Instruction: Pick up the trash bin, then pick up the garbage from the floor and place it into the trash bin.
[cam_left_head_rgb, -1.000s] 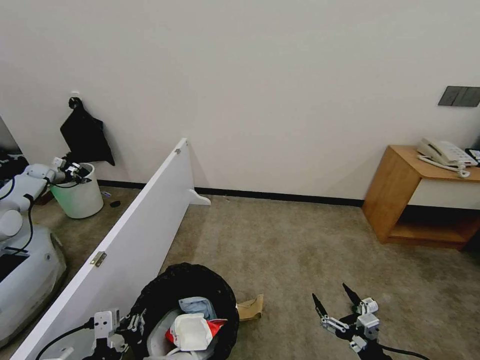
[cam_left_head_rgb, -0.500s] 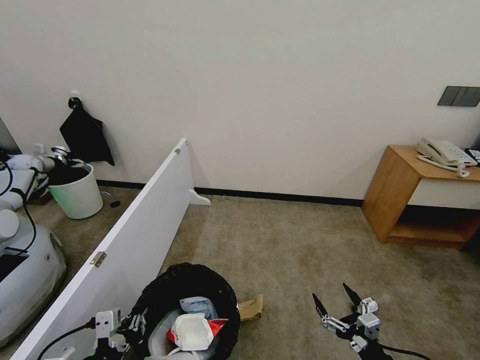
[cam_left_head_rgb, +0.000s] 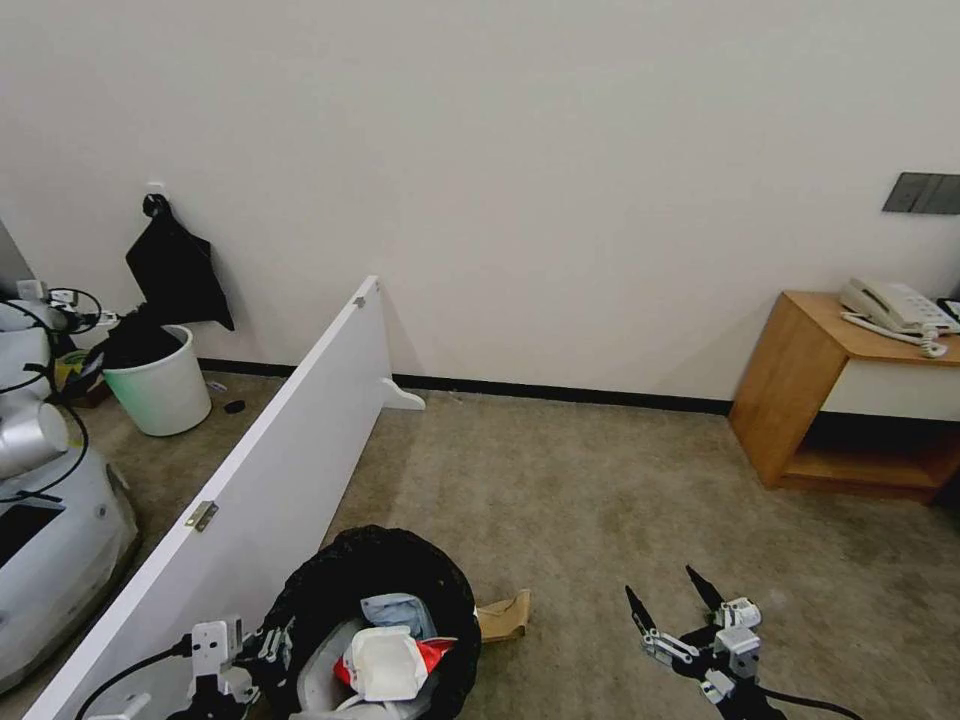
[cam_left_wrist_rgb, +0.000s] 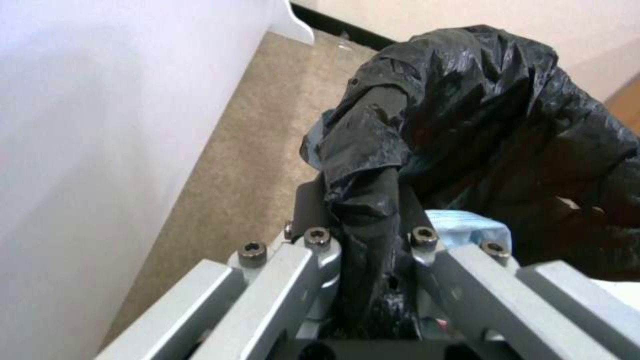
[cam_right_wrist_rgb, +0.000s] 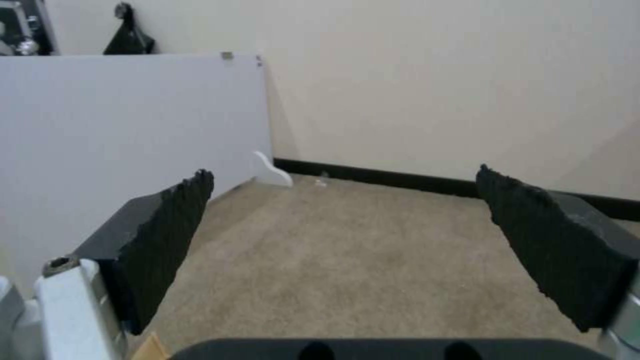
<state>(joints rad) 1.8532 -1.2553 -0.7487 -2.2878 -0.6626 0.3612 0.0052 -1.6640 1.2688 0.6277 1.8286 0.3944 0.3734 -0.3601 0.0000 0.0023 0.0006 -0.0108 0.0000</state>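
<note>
Little shifted beyond my head's slight turn: my left jaws (cam_left_head_rgb: 262, 645) gripped the trash bin (cam_left_head_rgb: 400, 560) lower left; right jaws (cam_left_head_rgb: 672, 598) hung wide, empty. Thin liner might slip or tear.

A long white partition board (cam_left_head_rgb: 270, 470) is seen standing on the beige carpet (cam_left_head_rgb: 560, 480), running toward the plain wall (cam_left_head_rgb: 520, 180). A black baseboard (cam_left_head_rgb: 560, 392) is laid along the foot of that wall. Behind the board, a white bucket (cam_left_head_rgb: 160, 385) is placed near the wall, and a black bag (cam_left_head_rgb: 178, 268) is hung on a hook above it. At the right, a wooden side table (cam_left_head_rgb: 850, 400) is placed against the wall, and a white telephone (cam_left_head_rgb: 895, 310) is set on its top. A dark switch panel (cam_left_head_rgb: 920, 193) is fixed on the wall above it.
</note>
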